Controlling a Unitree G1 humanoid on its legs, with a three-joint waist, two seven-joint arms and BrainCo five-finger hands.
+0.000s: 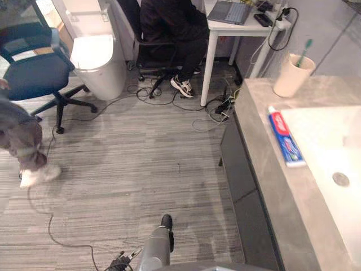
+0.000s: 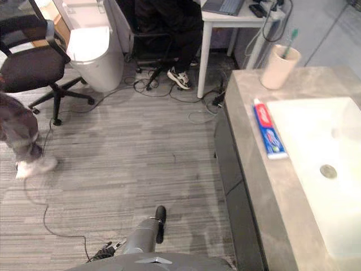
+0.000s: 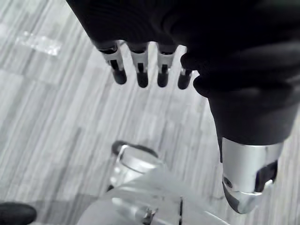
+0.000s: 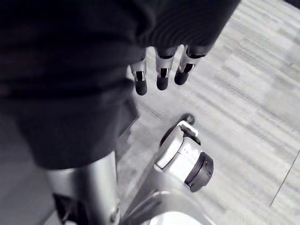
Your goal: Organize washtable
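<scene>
Grey-striped floor (image 1: 141, 158) spreads ahead of me in the left eye view, with a person (image 1: 169, 28) seated at a white desk (image 1: 225, 25) at 12 o'clock. The washtable's stone tabletop (image 1: 265, 169) runs along my right, from about 1 to 4 o'clock. On it a toothpaste tube (image 1: 286, 138) lies flat just beside the white basin (image 1: 333, 141), its long axis running roughly 12 to 6 along the basin's edge. A beige cup (image 1: 292, 76) stands upright beyond it at 1 o'clock, a green toothbrush (image 1: 304, 52) leaning inside.

From the right eye view the tube (image 2: 268, 135) and cup (image 2: 278, 68) sit close together on the same tabletop strip.

My left wrist view shows my left hand (image 3: 161, 65) hanging over the floor, fingers straight and relaxed, nothing in its grasp.

My right wrist view shows my right hand (image 4: 161, 72) likewise over the floor, fingers loose and empty.

Nothing on the washtable looks handled yet. With the tube off at my 2 o'clock, I judge the right hand the nearer one. It would need to come across the tube's narrow width, not along its length.
</scene>
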